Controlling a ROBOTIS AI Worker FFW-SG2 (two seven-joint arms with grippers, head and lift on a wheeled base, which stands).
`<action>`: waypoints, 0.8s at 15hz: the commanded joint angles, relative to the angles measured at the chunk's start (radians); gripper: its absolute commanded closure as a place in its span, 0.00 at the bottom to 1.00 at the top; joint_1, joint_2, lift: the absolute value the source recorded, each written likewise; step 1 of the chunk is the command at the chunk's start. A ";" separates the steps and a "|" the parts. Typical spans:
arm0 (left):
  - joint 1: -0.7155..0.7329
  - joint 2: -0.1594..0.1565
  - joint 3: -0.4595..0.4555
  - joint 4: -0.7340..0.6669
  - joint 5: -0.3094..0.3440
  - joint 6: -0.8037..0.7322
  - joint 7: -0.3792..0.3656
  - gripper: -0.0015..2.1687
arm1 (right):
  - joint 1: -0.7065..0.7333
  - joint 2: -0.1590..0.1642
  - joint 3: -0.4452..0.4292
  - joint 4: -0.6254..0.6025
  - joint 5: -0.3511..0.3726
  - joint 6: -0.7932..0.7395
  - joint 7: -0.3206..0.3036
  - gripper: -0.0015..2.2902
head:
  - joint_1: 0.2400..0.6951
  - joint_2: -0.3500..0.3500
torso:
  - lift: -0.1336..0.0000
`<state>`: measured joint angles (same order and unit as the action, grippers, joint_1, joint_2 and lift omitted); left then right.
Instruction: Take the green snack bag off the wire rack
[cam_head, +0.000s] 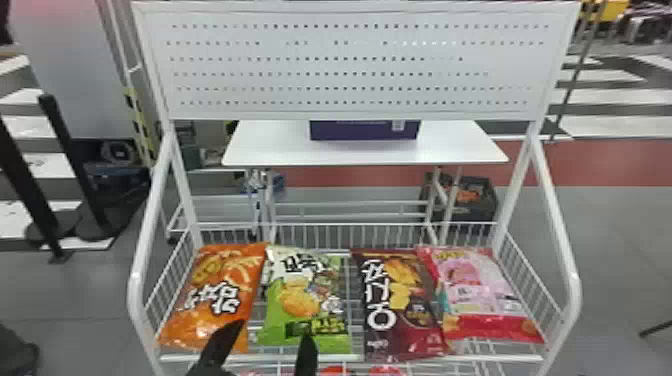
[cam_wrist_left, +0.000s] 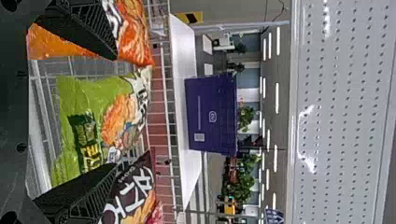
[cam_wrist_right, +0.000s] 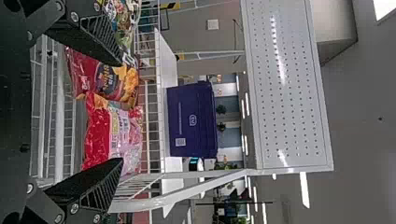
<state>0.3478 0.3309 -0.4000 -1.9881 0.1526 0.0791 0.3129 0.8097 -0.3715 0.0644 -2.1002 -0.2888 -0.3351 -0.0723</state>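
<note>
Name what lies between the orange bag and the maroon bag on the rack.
The green bag lies between the orange bag and the maroon bag; the head view shows this.

Ahead of you in the head view, a purple box (cam_head: 365, 131) sits on a white tabletop (cam_head: 270, 150). A dark crate (cam_head: 486, 202) rests on the grey floor (cam_head: 620, 250), which you see crossed by a red band (cam_head: 610, 162), with pale and dark stripes (cam_head: 615, 95) farther off. Black posts (cam_head: 75, 160) stand to your left. Your left wrist view catches green plants (cam_wrist_left: 240, 186) and long strip lights (cam_wrist_left: 277, 98) on a dark ceiling (cam_wrist_left: 286, 70).
</note>
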 joint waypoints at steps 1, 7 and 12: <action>-0.079 -0.033 -0.043 0.068 -0.004 0.040 0.000 0.04 | 0.000 0.002 0.000 0.005 0.002 0.000 0.000 0.08 | 0.57 0.50 | 1.00; -0.234 -0.098 -0.108 0.219 -0.019 0.147 0.000 0.04 | -0.009 0.000 0.005 0.014 0.000 0.003 0.000 0.08 | 0.57 0.50 | 1.00; -0.300 -0.112 -0.123 0.307 -0.021 0.163 0.000 0.04 | -0.006 -0.009 -0.001 0.008 -0.004 0.000 -0.001 0.08 | 0.57 0.50 | 1.00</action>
<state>0.0594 0.2206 -0.5231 -1.7013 0.1320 0.2379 0.3129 0.8021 -0.3783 0.0653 -2.0897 -0.2912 -0.3350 -0.0736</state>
